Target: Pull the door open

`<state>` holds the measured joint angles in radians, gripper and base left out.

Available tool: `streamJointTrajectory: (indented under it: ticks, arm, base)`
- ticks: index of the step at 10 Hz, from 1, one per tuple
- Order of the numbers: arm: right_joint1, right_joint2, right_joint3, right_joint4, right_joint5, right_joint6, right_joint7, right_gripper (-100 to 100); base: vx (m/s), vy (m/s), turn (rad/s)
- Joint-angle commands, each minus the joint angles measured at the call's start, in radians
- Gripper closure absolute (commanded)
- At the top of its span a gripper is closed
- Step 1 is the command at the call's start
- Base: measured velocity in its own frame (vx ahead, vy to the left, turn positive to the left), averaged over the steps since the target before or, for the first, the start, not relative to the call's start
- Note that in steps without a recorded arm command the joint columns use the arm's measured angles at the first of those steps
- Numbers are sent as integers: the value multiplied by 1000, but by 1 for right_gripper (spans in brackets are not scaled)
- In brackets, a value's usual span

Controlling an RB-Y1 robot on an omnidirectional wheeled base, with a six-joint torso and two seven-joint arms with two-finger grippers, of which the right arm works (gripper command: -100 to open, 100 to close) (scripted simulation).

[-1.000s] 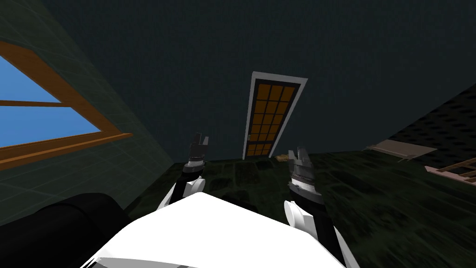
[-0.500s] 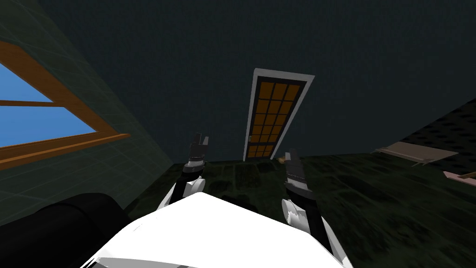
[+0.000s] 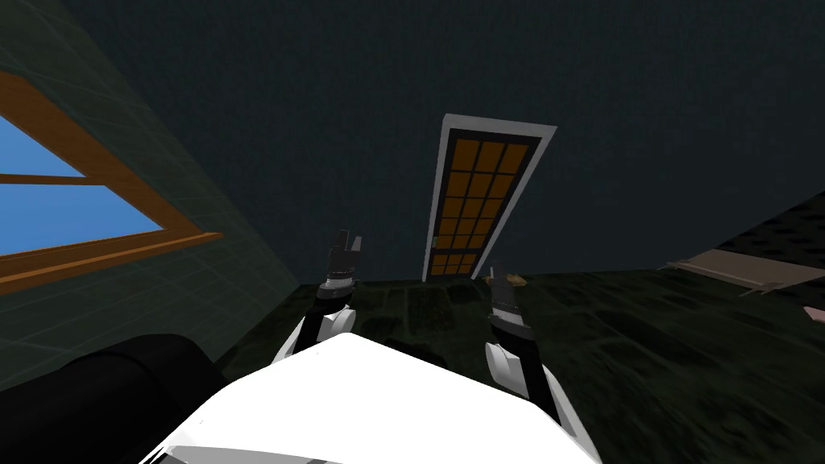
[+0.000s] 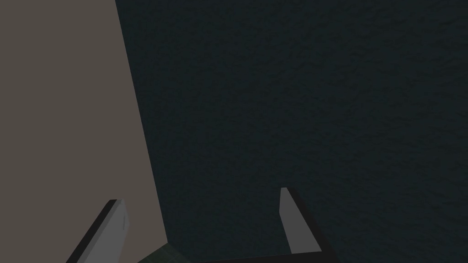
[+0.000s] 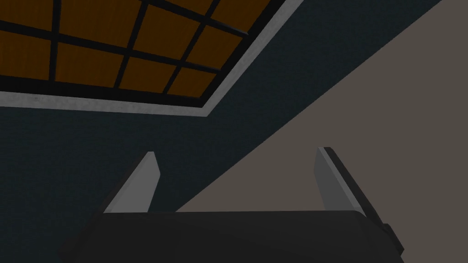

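The view swings as my base turns: the door [image 3: 477, 201] now sits a shade past twelve o'clock, a touch bigger in the head view than a second ago. The shelving out at three o'clock has slipped off the edge, leaving just the low bench [image 3: 753, 268] at two o'clock. The window [image 3: 72, 201] holds at ten o'clock.

The right arm is on the move too. The right gripper [image 3: 495, 278] has rolled and drawn in toward the middle, and its wrist camera now looks up at the door's orange panes and pale frame. Its blades are spread wide with nothing between them. The left gripper [image 3: 346, 242] hasn't budged at eleven o'clock; it is also spread wide and empty, facing the dark wall [image 4: 297, 100].

The door looks shut in its frame, and it's well apart from both grippers, with a stretch of dark floor [image 3: 644, 338] between. I read this as the approach and line-up. The right arm looks like the one being readied, and there's more closing in to do before any grab. Where to grab is too small to tell from here.
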<state>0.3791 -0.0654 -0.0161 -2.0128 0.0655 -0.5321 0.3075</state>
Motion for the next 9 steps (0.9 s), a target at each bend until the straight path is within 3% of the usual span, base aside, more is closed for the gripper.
streamJointTrajectory:
  ticks: [1, 9]
  arm:
    - [-14, -5, -3, 41, 6, -10, 32, -100]
    - [-91, -27, -23, 273, 39, -71, 190, -100]
  base:
    - [109, 1, 40]
    - [99, 8, 41]
